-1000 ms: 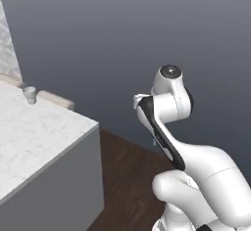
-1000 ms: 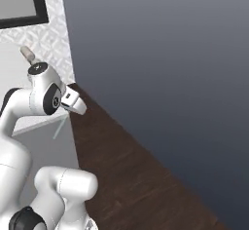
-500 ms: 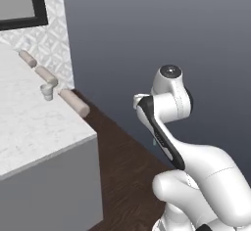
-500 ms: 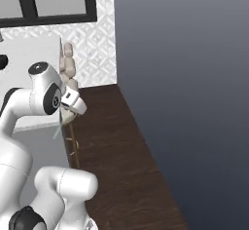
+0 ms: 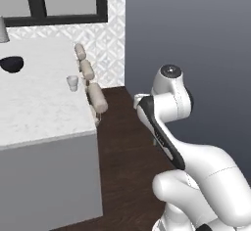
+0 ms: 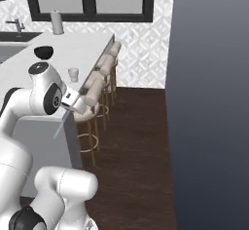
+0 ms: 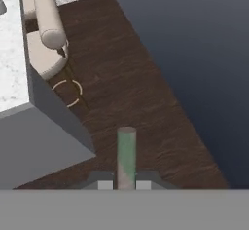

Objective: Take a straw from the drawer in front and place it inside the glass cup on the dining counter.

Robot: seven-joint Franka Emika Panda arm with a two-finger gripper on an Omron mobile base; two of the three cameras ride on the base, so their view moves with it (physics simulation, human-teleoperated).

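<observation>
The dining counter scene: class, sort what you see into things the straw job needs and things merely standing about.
Needed: thin green straw, gripped in the shut jaws; small translucent whitish glass cup; white marble dining counter.

Standing about: black bowl; tall grey cylinder; beige padded stools; dark wooden floor.

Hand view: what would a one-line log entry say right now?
gripper: shut on straw | glass cup: on dining counter, empty | position: over floor beside stools

Straw (image 7: 126, 158) base hidden btwn gripper (image 7: 125, 185) tips.
</observation>
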